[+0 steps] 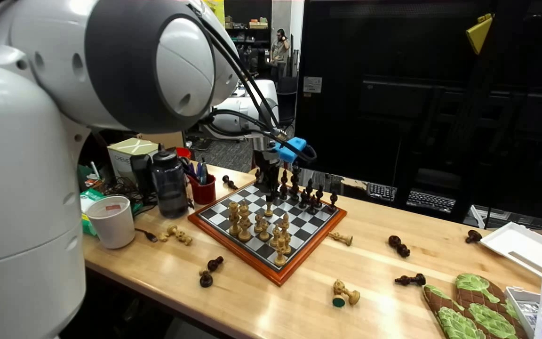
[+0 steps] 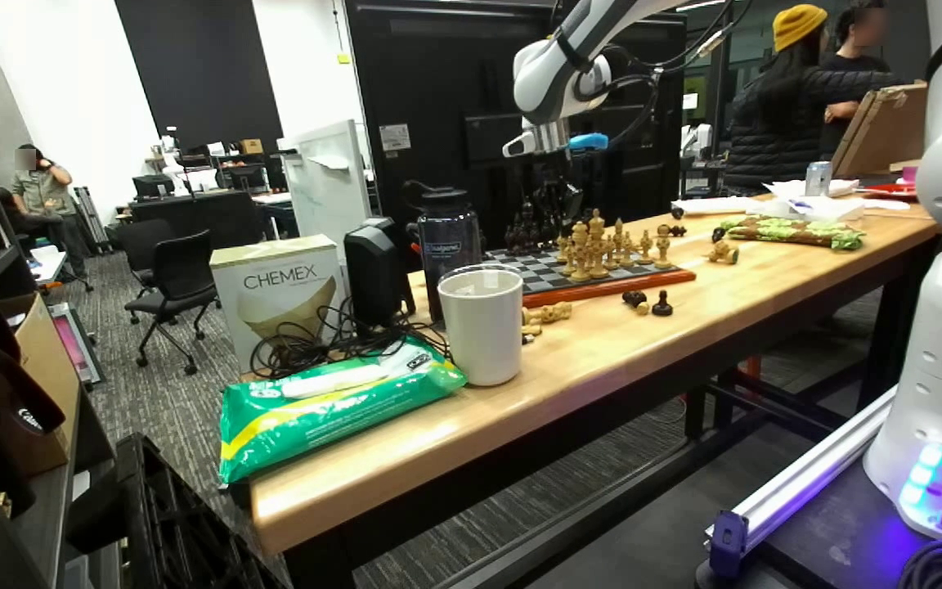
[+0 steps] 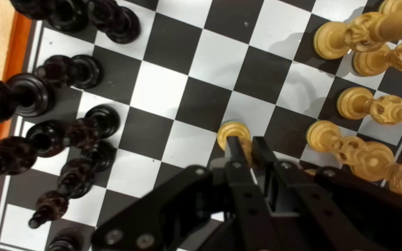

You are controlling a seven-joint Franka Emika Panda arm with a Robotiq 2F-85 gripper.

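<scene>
My arm [image 1: 125,61] extends from the upper left of an exterior view to the centre, where my gripper [image 3: 246,141] points down over the chessboard [image 1: 233,246]. At lower centre of the wrist view, the gripper is narrowed around a pale chess piece [image 3: 234,129]: yellowish wood, round stepped base, upper part largely hidden. Just below the centre of an exterior view, it is upright, base down, long axis near vertical.
</scene>
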